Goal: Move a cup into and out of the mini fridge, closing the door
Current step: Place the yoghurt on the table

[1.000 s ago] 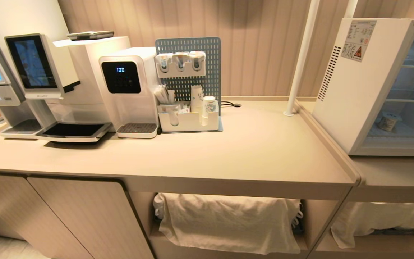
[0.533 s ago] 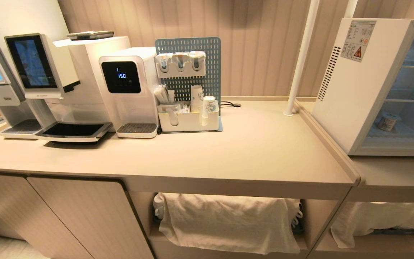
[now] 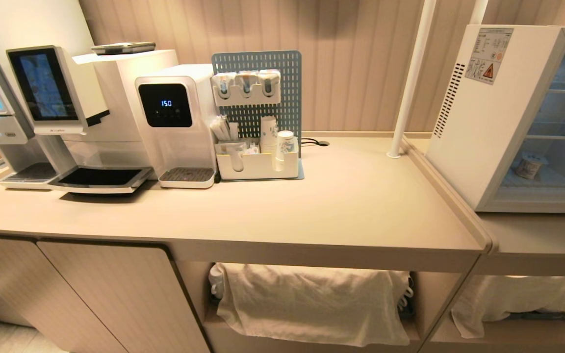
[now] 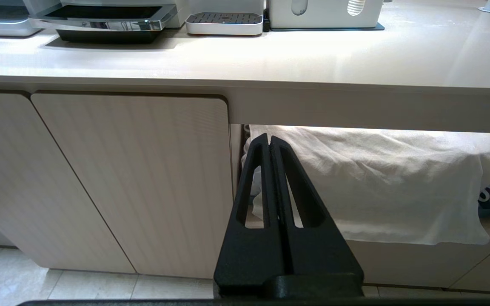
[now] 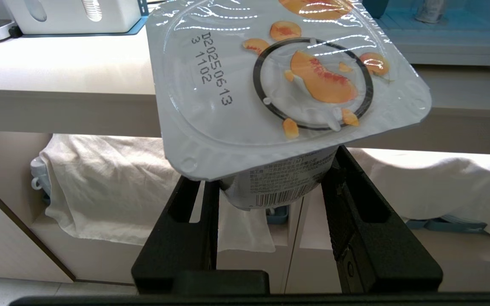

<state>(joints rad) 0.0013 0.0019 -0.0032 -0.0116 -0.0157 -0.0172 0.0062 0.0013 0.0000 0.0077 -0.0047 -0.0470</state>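
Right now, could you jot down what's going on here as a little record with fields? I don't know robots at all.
place: beige counter with drink machines
mini fridge: at the counter's right end, interior open to view, door not visible
inside fridge: one small cup on the floor of it
right gripper: below counter level, clamped on a sealed peach yogurt cup
left gripper: shut, empty, low before the cabinet front
under counter: white cloth draped over a shelf

You see the left end effector with matte black triangular fingers, each with a long slot; the right end effector looks the same.
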